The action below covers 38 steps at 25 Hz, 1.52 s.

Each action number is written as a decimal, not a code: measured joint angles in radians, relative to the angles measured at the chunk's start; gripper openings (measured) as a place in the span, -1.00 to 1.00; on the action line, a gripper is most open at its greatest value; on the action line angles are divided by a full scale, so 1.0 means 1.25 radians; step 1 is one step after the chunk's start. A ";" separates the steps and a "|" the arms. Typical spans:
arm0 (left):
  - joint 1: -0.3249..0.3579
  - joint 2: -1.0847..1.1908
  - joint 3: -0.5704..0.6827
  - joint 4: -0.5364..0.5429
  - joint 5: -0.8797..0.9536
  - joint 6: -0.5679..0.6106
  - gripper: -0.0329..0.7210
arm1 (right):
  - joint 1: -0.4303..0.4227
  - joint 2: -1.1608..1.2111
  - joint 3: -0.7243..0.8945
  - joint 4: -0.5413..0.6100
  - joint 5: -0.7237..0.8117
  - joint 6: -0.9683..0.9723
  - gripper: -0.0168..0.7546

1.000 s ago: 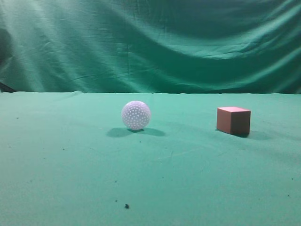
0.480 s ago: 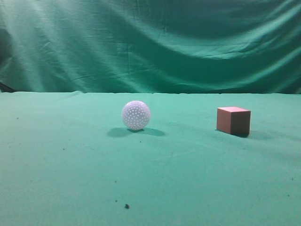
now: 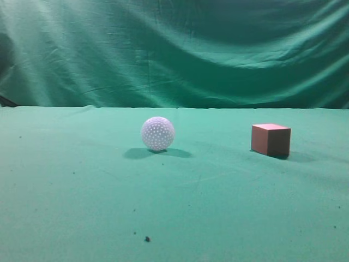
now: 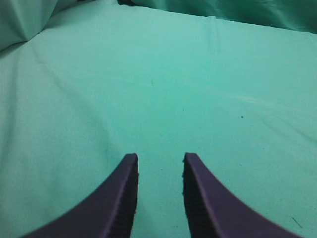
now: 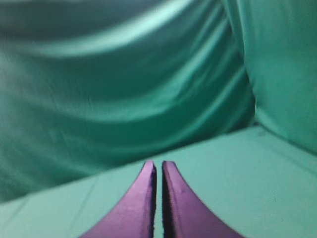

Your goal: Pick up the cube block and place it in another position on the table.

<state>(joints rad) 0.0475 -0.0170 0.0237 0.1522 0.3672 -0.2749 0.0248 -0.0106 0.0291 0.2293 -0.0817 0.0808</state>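
Observation:
The reddish-brown cube block (image 3: 270, 140) with a pinkish top stands on the green table (image 3: 218, 207) at the right of the exterior view. No gripper or arm shows in that view. In the left wrist view my left gripper (image 4: 159, 158) is open and empty above bare green cloth (image 4: 148, 74). In the right wrist view my right gripper (image 5: 159, 164) has its purple fingers nearly together with nothing between them, pointing over the table (image 5: 257, 168) towards the draped cloth. The cube shows in neither wrist view.
A pale purple ball with white dots rests on the table left of the cube, about a third of the table's width away. A green backdrop (image 3: 174, 49) hangs behind the table. Small dark specks (image 3: 146, 238) lie near the front.

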 joint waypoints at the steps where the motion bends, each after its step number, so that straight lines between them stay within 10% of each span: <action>1: 0.000 0.000 0.000 0.000 0.000 0.000 -0.22 | 0.000 0.000 -0.002 0.003 -0.021 0.000 -0.96; 16: 0.000 0.000 0.000 0.000 0.000 0.000 -0.22 | 0.010 0.373 -0.295 0.008 0.401 -0.190 -0.96; 34: 0.000 0.000 0.000 0.000 0.000 0.000 -0.22 | 0.341 1.076 -0.686 -0.022 0.630 -0.288 -0.96; 38: 0.000 0.000 0.000 0.000 0.000 0.000 -0.22 | 0.342 1.196 -0.751 -0.022 0.636 -0.288 -0.46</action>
<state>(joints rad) 0.0475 -0.0170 0.0237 0.1522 0.3672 -0.2749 0.4523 1.4845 -0.9096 0.2017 0.7130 -0.2788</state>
